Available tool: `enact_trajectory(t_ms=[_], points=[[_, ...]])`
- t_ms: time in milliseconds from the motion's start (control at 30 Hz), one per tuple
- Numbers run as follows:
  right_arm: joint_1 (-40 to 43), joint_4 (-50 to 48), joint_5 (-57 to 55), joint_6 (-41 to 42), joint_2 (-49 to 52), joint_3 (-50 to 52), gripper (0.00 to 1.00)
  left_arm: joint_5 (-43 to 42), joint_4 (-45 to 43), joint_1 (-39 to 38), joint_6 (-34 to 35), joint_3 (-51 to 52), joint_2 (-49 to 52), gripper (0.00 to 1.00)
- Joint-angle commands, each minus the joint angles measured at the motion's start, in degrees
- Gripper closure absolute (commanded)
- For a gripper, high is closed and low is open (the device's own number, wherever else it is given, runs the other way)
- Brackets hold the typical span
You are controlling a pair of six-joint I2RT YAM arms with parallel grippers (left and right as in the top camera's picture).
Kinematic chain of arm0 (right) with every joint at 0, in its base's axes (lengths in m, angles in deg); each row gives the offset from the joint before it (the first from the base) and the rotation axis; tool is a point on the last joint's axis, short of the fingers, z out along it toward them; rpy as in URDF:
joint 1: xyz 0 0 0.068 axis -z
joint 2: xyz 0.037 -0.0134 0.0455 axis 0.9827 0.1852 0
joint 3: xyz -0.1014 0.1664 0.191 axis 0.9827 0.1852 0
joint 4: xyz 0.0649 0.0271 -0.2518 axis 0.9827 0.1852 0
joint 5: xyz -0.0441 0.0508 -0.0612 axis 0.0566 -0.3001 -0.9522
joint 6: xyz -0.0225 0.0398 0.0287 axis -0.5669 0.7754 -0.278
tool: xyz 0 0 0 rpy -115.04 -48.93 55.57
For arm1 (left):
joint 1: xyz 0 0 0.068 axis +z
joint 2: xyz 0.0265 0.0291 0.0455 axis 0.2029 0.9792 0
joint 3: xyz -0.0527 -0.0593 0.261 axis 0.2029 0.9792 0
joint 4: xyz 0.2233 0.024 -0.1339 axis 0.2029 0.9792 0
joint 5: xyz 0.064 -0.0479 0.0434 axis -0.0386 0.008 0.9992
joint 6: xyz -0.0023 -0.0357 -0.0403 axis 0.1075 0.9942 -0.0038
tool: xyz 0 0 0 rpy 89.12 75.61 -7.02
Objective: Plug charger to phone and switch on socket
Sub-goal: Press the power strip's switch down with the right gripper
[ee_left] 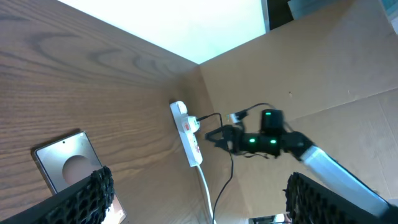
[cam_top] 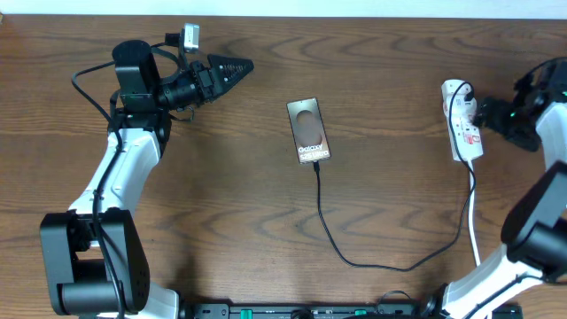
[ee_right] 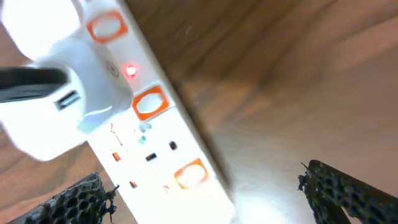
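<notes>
Right fingers (ee_right: 348,193) apart, nothing between them, hanging just above the socket (ee_right: 155,137). Left fingers (ee_left: 81,196) also spread wide and empty, left of centre above the far side of the table (cam_top: 221,204), well apart from everything else. I read the socket as a narrow white strip at the table's right, long axis running far-to-near, orange-rimmed switches (ee_right: 149,102) along it, one red lamp (ee_right: 130,70) lit beside a white adapter (ee_right: 56,106) at its far end. Phone (cam_top: 308,131) lies flat mid-table, bronze-grey, white "Galaxy" lettering, dark round patch, long axis near parallel to the strip. Charger (cam_top: 319,190), thin and black, meets the phone's near short edge, loops nearward, then right and up to the adapter. I cannot tell if its tip is seated.
</notes>
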Motion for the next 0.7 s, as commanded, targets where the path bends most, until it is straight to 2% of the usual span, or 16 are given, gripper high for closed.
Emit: enact_trajectory(t_ms=[0,667], points=[[0.57,0.46,-10.29,-2.58,-1.95,-0.7,0.01,-0.04,-0.15,0.17,-0.15,-0.48,-0.63,0.11],[0.52,0.48,-11.43,-2.58,-1.62,-0.46,0.01,-0.04,-0.15,0.17,-0.15,-0.48,-0.63,0.1]])
